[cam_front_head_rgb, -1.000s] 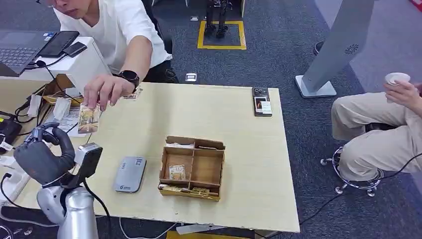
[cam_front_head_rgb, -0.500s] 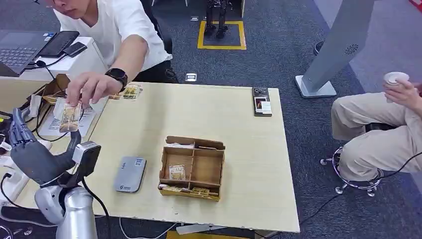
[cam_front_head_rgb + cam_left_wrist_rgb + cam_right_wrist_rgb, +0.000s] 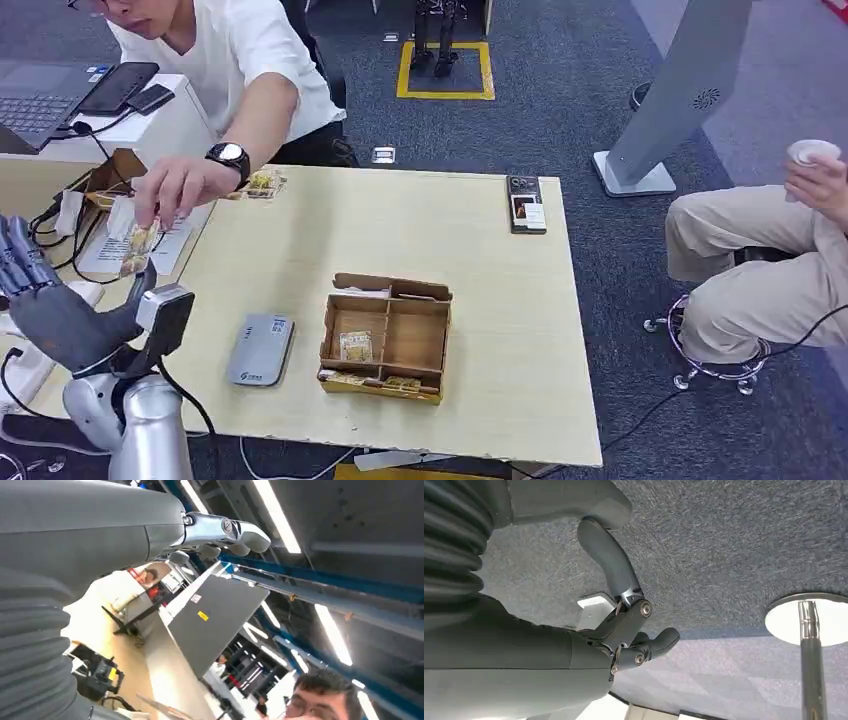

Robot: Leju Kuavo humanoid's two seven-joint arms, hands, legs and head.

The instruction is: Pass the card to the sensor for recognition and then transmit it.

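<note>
Card (image 3: 139,243) hangs from a person's hand (image 3: 178,190) above the table's (image 3: 480,250) left edge, near the left hand (image 3: 55,310), which is spread and empty; a mistimed grasp could drop it among the cables. Right hand (image 3: 624,630) hangs loosely curled, empty. Open tabletop surrounds the reader (image 3: 260,350)

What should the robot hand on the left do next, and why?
Probably close its fingers on the card the person's hand is holding out. The left robot hand is open and raised just beside it, holding nothing, and the grey sensor waits on the table.
</note>
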